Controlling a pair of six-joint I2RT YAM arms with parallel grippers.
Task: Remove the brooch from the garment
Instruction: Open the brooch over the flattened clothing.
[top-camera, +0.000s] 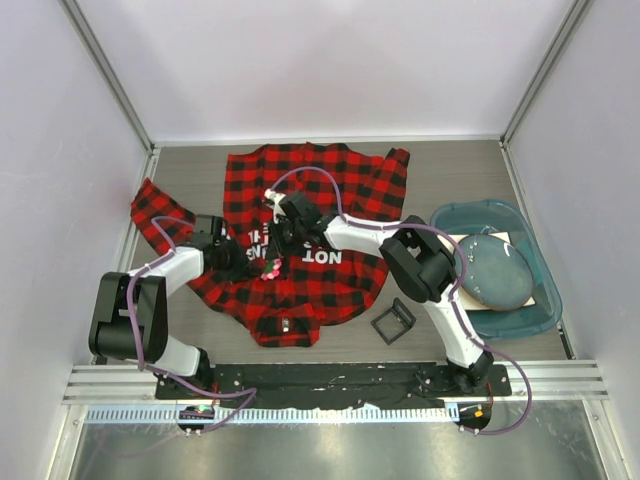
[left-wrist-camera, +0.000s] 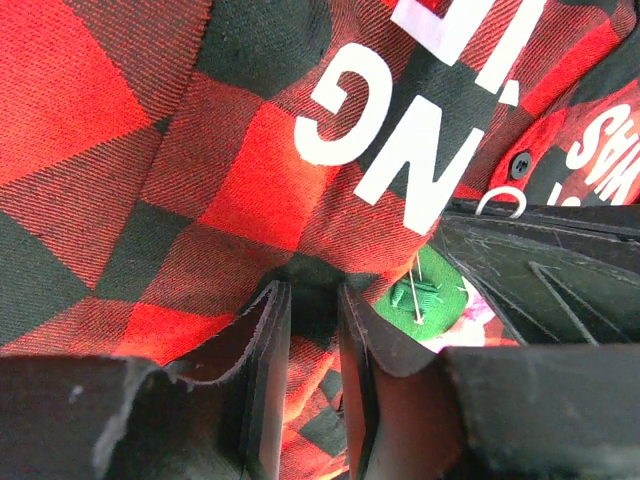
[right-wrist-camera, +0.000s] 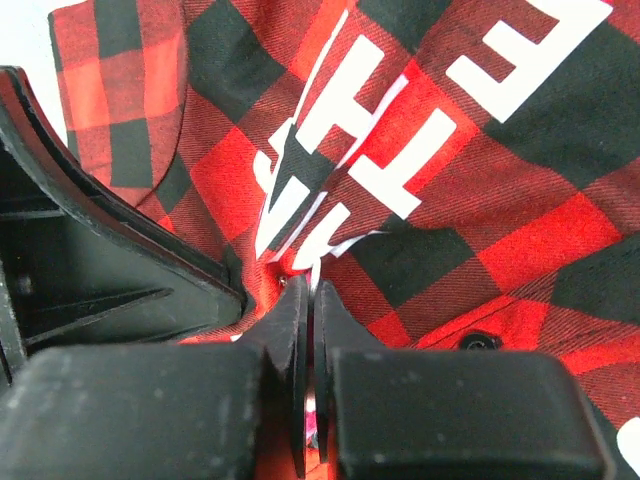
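Note:
The garment (top-camera: 330, 190), a red-and-black check shirt with white lettering, lies spread on the table. The brooch (top-camera: 270, 266) sits pinned near the lettering, between both grippers. In the left wrist view its green back and pin (left-wrist-camera: 428, 292) show, with pink petals beside them. My left gripper (left-wrist-camera: 305, 290) (top-camera: 243, 262) is part open at a raised fold of the garment (left-wrist-camera: 120, 150) just left of the brooch. My right gripper (right-wrist-camera: 312, 285) (top-camera: 283, 235) has its jaws nearly together, with a thin white sliver between them, over the garment (right-wrist-camera: 520, 200).
A small black square frame (top-camera: 393, 322) lies on the table right of the shirt's hem. A teal basin (top-camera: 490, 212) holding a grey round dish (top-camera: 497, 270) on a pale board stands at the right. Enclosure walls surround the table.

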